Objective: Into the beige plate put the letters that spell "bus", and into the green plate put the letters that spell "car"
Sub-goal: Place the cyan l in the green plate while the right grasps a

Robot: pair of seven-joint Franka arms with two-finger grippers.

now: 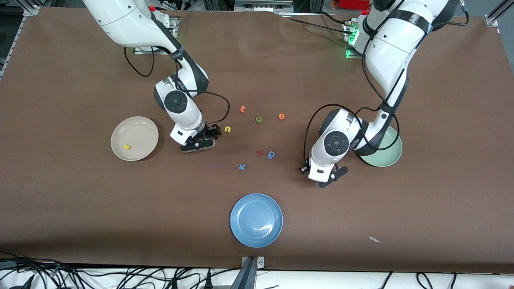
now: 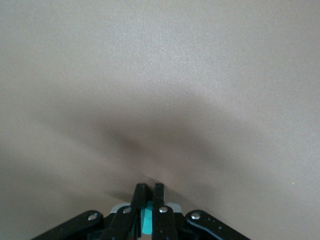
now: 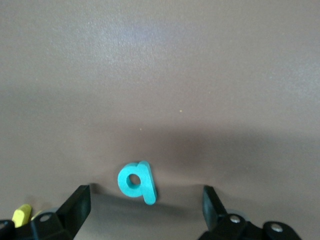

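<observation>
- My left tool (image 1: 331, 177) is down at the bench (image 1: 80, 208), clenched on a teal letter (image 2: 146, 221). Only a sliver shows between the fingers, so I cannot tell if it is c or r.
- In the front view the green plate (image 1: 392, 155) lies at about 2 o'clock from that tool. A "car" letter should go there. My arm hides part of the plate; the part I can see holds no letters.
- My right tool (image 1: 198, 143) is released, with jaws wide on either side of the teal b (image 3: 137, 182), which lies flat on the bench. That is the right stance for closing on it.
- The beige plate (image 1: 120, 129) is at 9 o'clock from the right tool, so it is the nearer arm for "bus".
- The yellow s (image 1: 127, 147) is already in the beige plate, at about 7 o'clock.
- The olive-green u waits on the bench at 2 o'clock from the right tool.
- Yellow n: a decoy, so I leave it.
</observation>
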